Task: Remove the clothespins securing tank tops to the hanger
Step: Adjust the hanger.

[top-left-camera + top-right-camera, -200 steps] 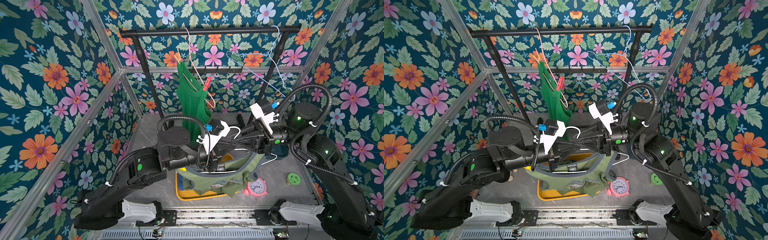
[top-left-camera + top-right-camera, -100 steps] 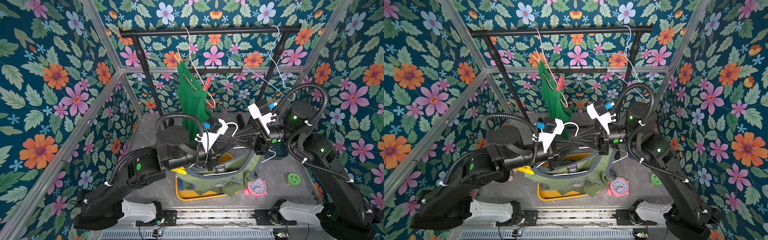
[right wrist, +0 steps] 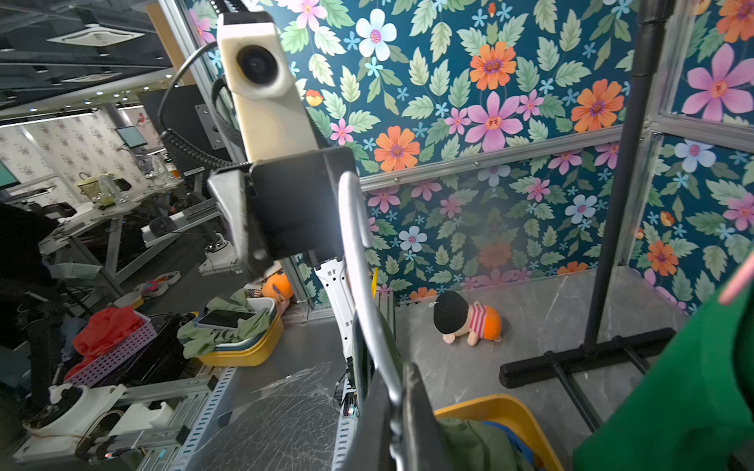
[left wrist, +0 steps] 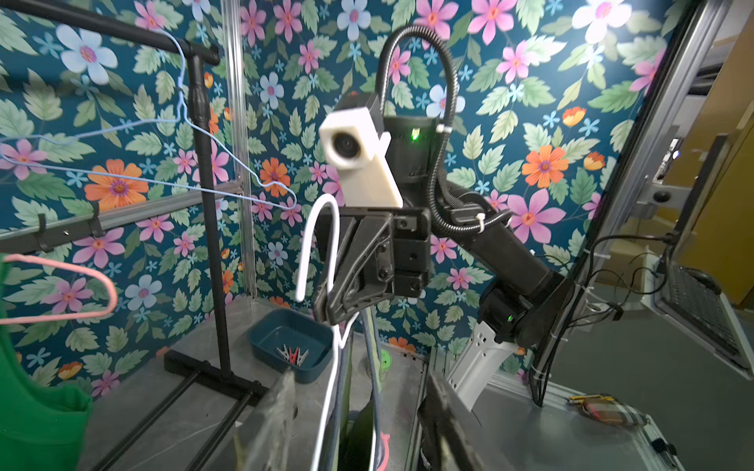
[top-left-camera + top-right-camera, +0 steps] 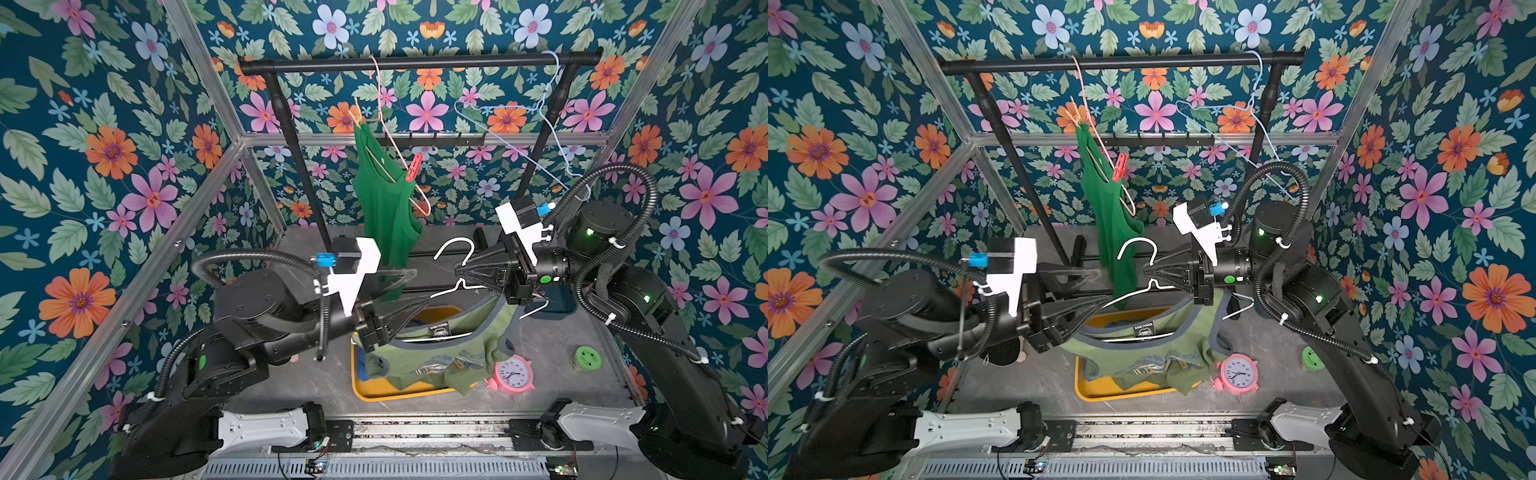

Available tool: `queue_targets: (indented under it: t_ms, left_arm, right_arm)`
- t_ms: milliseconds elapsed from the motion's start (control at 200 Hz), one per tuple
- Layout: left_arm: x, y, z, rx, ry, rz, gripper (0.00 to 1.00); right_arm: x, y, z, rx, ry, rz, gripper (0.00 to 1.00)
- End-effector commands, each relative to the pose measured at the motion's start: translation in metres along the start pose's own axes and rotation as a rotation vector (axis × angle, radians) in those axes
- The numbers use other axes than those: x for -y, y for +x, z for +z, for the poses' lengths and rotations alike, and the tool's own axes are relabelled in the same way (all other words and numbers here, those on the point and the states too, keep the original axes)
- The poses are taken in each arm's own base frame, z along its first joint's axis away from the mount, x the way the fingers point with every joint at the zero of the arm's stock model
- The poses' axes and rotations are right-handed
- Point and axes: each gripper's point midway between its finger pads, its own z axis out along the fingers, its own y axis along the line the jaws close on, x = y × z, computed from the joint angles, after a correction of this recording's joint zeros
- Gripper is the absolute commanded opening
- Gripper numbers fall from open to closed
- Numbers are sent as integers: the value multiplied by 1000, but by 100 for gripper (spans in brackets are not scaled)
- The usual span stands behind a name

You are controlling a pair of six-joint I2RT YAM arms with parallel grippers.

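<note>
The olive tank top [image 5: 449,353] hangs on a white hanger [image 5: 457,249] over the yellow tray. My right gripper [image 5: 459,272] [image 3: 395,379] is shut on this hanger's neck. My left gripper [image 5: 415,289] [image 4: 359,377] is open, one finger on each side of the hanger wire [image 4: 326,407] and the top's strap. A yellow clothespin shows on the olive top. On the rail, the bright green tank top [image 5: 386,208] hangs from a pink hanger with a red clothespin [image 5: 413,168] and a peach one [image 5: 356,116]. A blue top [image 3: 518,444] lies in the tray.
A teal bin [image 4: 261,346] by the rack's foot holds loose clothespins [image 4: 291,354]. An empty blue hanger [image 5: 519,137] hangs on the black rail [image 5: 415,62]. A pink alarm clock [image 5: 513,374], a green roll [image 5: 588,359] and a plush toy [image 3: 469,320] lie on the floor around the yellow tray [image 5: 395,395].
My left gripper has opened and drawn back to the left. The yellow clothespin beside it half a second ago is now mostly hidden. The right gripper keeps hold of the hanger.
</note>
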Motion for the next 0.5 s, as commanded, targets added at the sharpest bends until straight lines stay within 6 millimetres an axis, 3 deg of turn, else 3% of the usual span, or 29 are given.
queue_targets:
  t_ms: [0, 90, 225, 370, 495]
  left_arm:
    - [-7, -20, -20, 130, -34, -45, 67]
    - [-15, -20, -40, 188, -71, -72, 78]
    - [-23, -8, -54, 200, -107, -111, 81]
    - [-33, 10, -55, 190, -149, -153, 89]
    - [-35, 17, -59, 205, -154, -168, 89]
  right_arm:
    - [6, -12, -8, 40, 43, -61, 0]
    - [15, -27, -23, 96, 50, -58, 0]
    - [28, -44, -37, 136, 22, -46, 0]
    - [21, -50, -37, 133, -17, -66, 0]
    - [15, -50, -42, 136, -7, -85, 0]
